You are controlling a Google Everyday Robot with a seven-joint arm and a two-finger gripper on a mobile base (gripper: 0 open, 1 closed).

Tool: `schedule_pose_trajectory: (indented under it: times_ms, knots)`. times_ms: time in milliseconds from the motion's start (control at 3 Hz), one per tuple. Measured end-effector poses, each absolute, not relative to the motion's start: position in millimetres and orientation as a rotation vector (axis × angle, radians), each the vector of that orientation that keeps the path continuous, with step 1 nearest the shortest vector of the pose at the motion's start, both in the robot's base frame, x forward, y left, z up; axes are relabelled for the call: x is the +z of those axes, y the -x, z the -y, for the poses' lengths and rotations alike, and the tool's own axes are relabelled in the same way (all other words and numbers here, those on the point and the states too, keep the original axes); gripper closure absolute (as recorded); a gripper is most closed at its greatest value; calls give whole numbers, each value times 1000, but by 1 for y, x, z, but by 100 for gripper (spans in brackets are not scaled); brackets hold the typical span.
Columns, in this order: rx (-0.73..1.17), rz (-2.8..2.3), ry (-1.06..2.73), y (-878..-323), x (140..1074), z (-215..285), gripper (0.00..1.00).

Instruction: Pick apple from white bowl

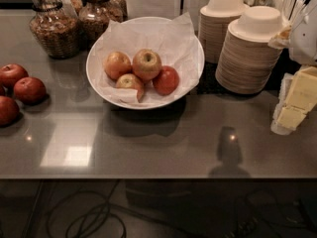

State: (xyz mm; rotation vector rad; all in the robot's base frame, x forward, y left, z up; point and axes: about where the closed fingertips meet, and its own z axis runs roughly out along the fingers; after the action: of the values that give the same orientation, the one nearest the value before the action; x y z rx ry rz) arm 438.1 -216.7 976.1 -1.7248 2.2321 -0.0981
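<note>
The white bowl (193,43) is wide and shallow, lined with crinkled white paper, and stands at the back middle of the grey counter. It holds several apples: a yellow-red apple (146,63) on top, others beside it at the left (117,64) and front (130,83), and a redder apple (166,80) at the right. My gripper (293,108), white with pale yellow parts, is at the right edge of the view, well to the right of the bowl and apart from it. It holds nothing that I can see.
Four loose red apples (28,89) lie at the counter's left edge. Two tall stacks of beige disposable bowls (247,53) stand right of the white bowl. Glass jars (53,29) stand at the back left. The counter's front edge (148,176) runs across, with cables below.
</note>
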Motion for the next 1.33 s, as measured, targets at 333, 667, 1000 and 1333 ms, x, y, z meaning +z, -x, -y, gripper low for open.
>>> schedule_pose_trajectory:
  times_ms: [333,667,1000,1333]
  knots:
    - [-100,-2230,1725,-438,977,216,0]
    - [-126,-2113,1776,-465,980,184,0]
    - [-100,-1965,1815,-500,980,139,0]
    - [-109,-1863,1887,-528,973,98,0]
